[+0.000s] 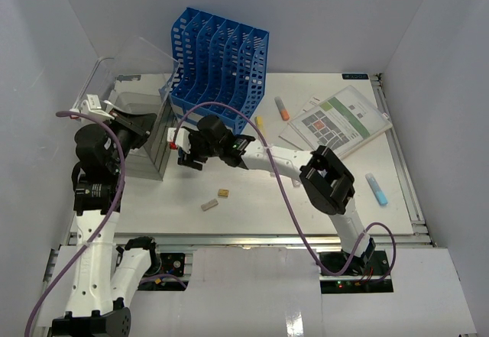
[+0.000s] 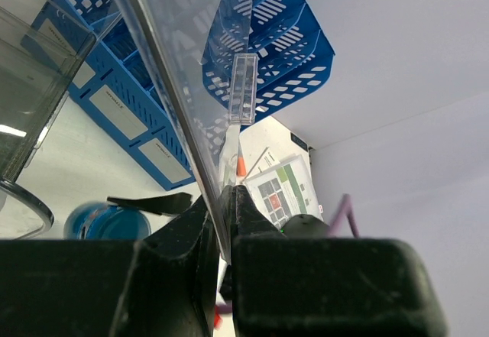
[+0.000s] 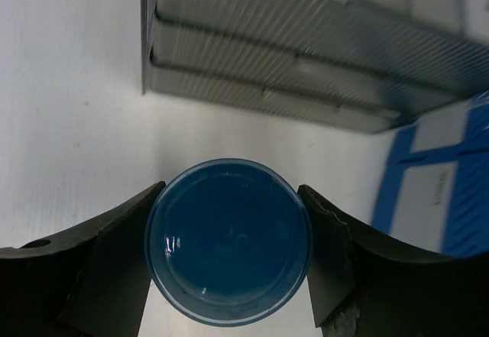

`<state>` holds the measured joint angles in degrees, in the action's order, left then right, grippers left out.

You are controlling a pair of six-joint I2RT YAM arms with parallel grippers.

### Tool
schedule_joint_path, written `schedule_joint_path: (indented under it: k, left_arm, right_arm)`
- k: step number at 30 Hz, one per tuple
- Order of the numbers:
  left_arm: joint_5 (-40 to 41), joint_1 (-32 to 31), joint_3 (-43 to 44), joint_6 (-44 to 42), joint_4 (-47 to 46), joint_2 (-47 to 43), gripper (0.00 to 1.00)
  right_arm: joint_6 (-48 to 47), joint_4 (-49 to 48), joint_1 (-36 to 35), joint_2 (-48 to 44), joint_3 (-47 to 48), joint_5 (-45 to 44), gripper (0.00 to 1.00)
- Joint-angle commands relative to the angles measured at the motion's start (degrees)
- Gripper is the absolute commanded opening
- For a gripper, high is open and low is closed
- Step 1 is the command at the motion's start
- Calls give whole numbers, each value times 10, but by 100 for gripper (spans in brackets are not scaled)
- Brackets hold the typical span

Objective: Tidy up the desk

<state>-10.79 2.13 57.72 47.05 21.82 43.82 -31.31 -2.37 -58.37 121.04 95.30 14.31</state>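
Left gripper (image 2: 229, 199): pinched hard on the edge of the clear lid (image 2: 176, 62), propping it up just left of the blue file rack (image 1: 218, 50).
Right gripper (image 1: 186, 156): fingers touched both sides of the blue round tub (image 3: 228, 241), clamped on it, in front of the rack's left end.
Clear box (image 1: 130, 92): open, left of the rack. I guessed the tub was headed there.
Desk (image 1: 260, 207): spread beneath the rack.
Left over: orange marker (image 1: 282, 108) and leaflet (image 1: 340, 119) right of the rack, blue marker (image 1: 376, 189) further right, two small pieces (image 1: 224, 192) in front. Early days, I reckoned.

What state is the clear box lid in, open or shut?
Open: the clear lid stands tilted up off the gray box, its edge pinched by the left end effector.
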Motion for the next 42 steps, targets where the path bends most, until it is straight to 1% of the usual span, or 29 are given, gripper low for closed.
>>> schedule_joint_path:
  k: [1,2,3,4,6,8,9,11,15,17,20,24,25,27,30,33,34,35,36,37,38,39,42]
  left_arm:
    - [8,1,53,-13,-38,0,15]
    - [7,1,53,-10,-40,0,15]
    - [7,1,52,-7,-43,0,15]
    - [6,2,51,-5,-46,0,15]
    - [4,1,48,1,-51,0,15]
    - [1,1,47,5,-53,0,15]
    - [-1,1,46,10,-56,1,15]
    - [-6,2,49,14,-61,3,15]
    - [-10,1,54,17,-67,5,15]
    - [-13,1,56,17,-70,5,15]
    - [-15,2,56,19,-72,4,15]
    - [-17,1,54,18,-69,-3,15]
    - [-17,1,53,18,-69,-5,15]
    - [-18,1,51,20,-69,-7,15]
    - [-21,2,49,23,-72,-8,14]
    - [-20,1,49,24,-69,-10,14]
    - [-20,1,51,24,-68,-10,14]
    - [-20,1,51,24,-66,-11,14]
    - [-19,1,51,23,-65,-12,14]
    - [-18,1,51,23,-64,-13,14]
    - [-18,1,51,24,-64,-14,14]
    - [-19,1,49,24,-64,-14,14]
    - [-18,1,45,26,-63,-14,14]
  right_arm:
    - [-156,-189,-2,-39,4,32,8]
    - [-180,-224,-2,-42,-12,37,8]
    - [-200,-285,-2,-45,-26,42,8]
    - [-211,-350,-3,-44,-40,45,8]
    - [-230,-443,-4,-33,-61,49,8]
    - [-240,-503,-8,-12,-64,39,8]
    - [-242,-577,-10,4,-61,29,8]
    - [-244,-633,-11,47,-35,9,8]
    - [-234,-671,-13,118,46,-25,8]
    - [-225,-690,-13,152,103,-30,8]
    - [-212,-703,-16,207,161,-38,8]
    - [-202,-656,-17,280,287,-64,11]
    - [-196,-645,-16,296,319,-66,14]
    - [-184,-640,-12,321,361,-57,25]
    - [-188,-657,-10,329,352,-28,50]
    - [-179,-652,-11,334,349,-30,68]
    - [-174,-648,-11,335,348,-35,81]
    - [-169,-649,-10,337,346,-38,88]
    - [-164,-650,-9,336,344,-39,91]
    - [-161,-650,-8,334,341,-38,93]
    - [-157,-650,-7,332,337,-35,93]
    - [-155,-649,-6,330,330,-30,90]
    - [-149,-662,-6,315,299,-20,90]
